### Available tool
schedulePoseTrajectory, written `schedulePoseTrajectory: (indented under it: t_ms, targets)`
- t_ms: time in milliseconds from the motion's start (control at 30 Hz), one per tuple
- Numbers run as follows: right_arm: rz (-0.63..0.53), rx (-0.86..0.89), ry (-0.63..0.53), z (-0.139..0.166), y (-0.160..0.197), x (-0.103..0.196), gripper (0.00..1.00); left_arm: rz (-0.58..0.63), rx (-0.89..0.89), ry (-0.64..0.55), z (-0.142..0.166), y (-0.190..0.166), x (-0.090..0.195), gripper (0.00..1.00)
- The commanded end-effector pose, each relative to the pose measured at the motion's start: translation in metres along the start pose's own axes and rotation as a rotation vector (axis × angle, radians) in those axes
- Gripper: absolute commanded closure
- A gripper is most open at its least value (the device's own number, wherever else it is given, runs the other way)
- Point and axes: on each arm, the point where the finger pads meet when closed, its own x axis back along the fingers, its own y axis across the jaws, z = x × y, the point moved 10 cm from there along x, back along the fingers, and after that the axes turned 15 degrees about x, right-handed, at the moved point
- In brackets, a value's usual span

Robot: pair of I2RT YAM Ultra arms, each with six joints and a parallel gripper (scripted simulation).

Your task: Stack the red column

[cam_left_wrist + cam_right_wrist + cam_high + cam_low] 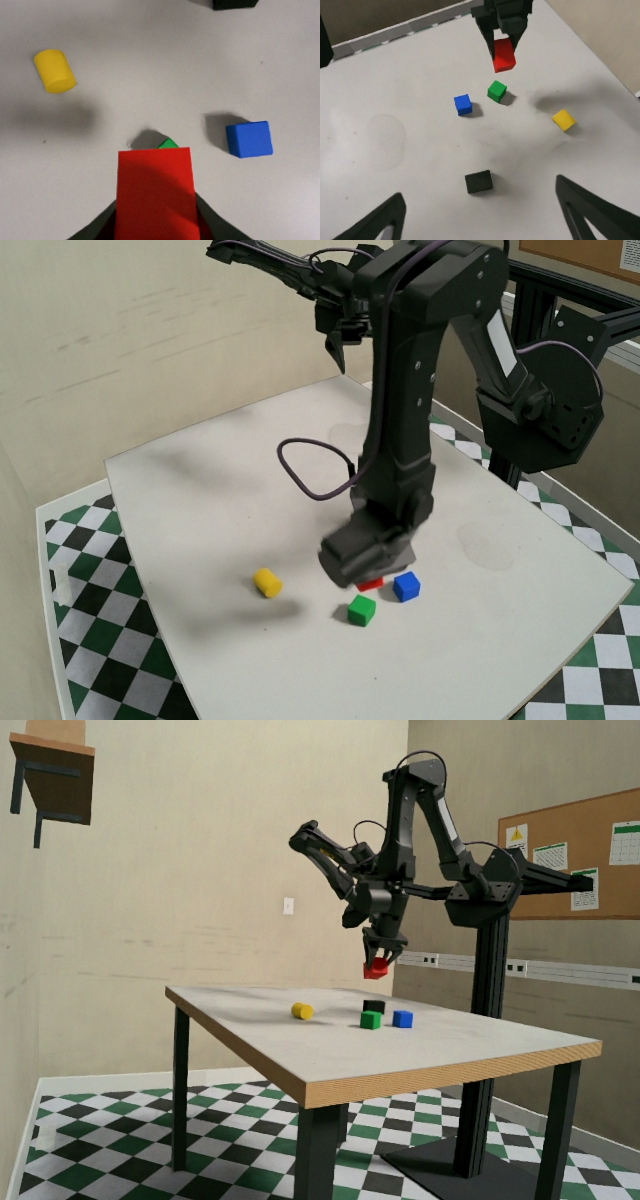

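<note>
Currently the left fingers (381, 958) grip the red column (369, 583) (375, 969) (157, 195) (504, 56), tilted, above the green cube (361, 610) (370, 1020) (168, 144) (497, 91). Lowered at that tilt, it could land on an edge and topple. Blue cube (406, 586) (402, 1019) (249, 139) (463, 105) near green: possible snag. Yellow cylinder (267, 582) (301, 1010) (55, 71) (564, 120) and black block (374, 1006) (235, 4) (479, 181) apart. Right fingers wide open, empty.

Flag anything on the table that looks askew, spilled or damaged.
Faint ring-like stains mark the table top, as if something wet dried there. The yellow cylinder lies on its side; nothing looks damaged.
</note>
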Motion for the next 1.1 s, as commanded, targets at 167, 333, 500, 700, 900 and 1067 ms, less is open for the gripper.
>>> schedulePoseTrajectory:
  t_ms: [167, 333, 500, 700, 900, 1067]
  targets:
    - [0.003, -0.010, -0.027, -0.009, -0.004, 0.004, 0.00, -0.111, 0.031, 0.350, -0.021, -0.005, 0.001, 0.65]
    - [0.003, -0.010, -0.027, -0.009, -0.004, 0.004, 0.00, -0.133, 0.023, 0.485, -0.037, -0.012, -0.006, 0.65]
    - [0.003, -0.010, -0.027, -0.009, -0.004, 0.004, 0.00, -0.190, 0.024, 0.611, -0.053, -0.008, -0.010, 0.65]
    - [0.003, -0.010, -0.027, -0.009, -0.004, 0.004, 0.00, -0.233, 0.029, 0.763, -0.065, -0.012, -0.017, 0.65]
    - [0.003, -0.010, -0.027, -0.009, -0.004, 0.004, 0.00, -0.255, -0.006, 0.973, -0.083, -0.024, -0.033, 0.65]
    - [0.003, -0.010, -0.027, -0.009, -0.004, 0.004, 0.00, -0.279, -0.031, 1.104, -0.093, -0.030, -0.046, 0.65]
